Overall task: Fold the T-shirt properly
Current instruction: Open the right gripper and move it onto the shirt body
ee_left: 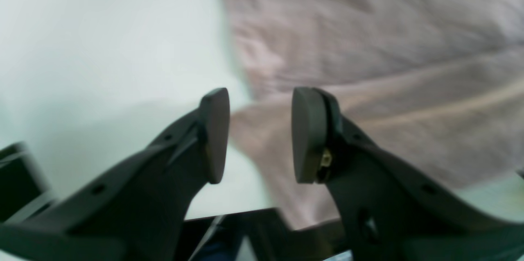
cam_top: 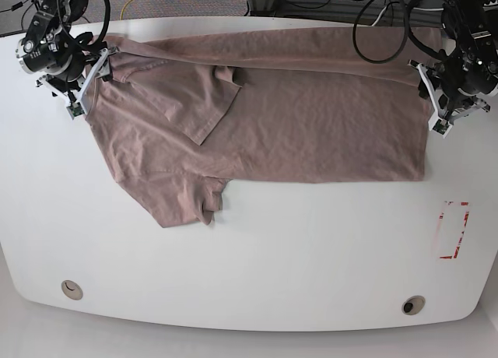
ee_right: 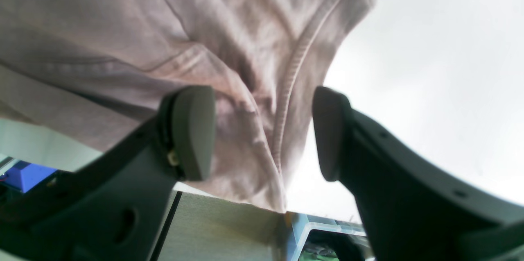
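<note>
The T-shirt (cam_top: 264, 113) lies flat across the upper half of the base view, long axis left to right; the right gripper (cam_top: 84, 84), jaws apart and empty, sits at its upper-left end, the left gripper (cam_top: 430, 101), also apart, at its right edge

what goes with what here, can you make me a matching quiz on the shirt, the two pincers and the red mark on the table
1. T-shirt
2. left pincer
3. right pincer
4. red mark

a. open, by the ribbed neckline
b. bare table, base view's right
c. spread flat, one sleeve folded in
d. open, at a plain fabric edge

Pairs: 1-c, 2-d, 3-a, 4-b
</note>
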`<state>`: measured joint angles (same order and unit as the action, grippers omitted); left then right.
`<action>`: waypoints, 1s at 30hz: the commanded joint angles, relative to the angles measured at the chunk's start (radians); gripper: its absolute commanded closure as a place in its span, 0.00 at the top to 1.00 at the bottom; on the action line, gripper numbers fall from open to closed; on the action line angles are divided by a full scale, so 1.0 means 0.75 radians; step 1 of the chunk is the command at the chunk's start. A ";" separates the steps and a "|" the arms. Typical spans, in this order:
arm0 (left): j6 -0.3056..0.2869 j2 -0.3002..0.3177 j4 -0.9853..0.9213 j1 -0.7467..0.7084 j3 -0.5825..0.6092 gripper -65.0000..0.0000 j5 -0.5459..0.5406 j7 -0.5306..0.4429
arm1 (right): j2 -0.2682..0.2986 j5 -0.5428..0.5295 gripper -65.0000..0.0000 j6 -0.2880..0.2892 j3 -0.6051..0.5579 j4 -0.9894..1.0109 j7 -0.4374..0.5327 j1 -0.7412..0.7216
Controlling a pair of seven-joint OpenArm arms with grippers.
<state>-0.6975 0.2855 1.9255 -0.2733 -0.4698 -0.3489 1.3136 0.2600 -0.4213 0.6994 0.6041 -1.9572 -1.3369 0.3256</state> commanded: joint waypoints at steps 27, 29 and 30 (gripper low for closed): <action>-0.001 -0.040 0.018 0.014 -0.140 0.37 -0.103 0.029 | -0.049 -0.002 0.56 -0.002 0.004 -0.016 0.018 -0.108; -0.001 -0.040 0.009 0.016 -0.138 0.37 -0.103 0.029 | -0.059 0.002 0.56 -0.002 -0.013 -0.016 0.016 -0.145; -0.001 -0.040 0.009 0.018 -0.138 0.37 -0.103 0.029 | -0.065 0.004 0.56 -0.002 -0.029 -0.014 0.016 -0.157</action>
<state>-0.6971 0.2394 1.9240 -0.2630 -0.5636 -0.4366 1.3315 0.2077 -0.4141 0.6991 0.6003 -1.9545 -1.3350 0.2359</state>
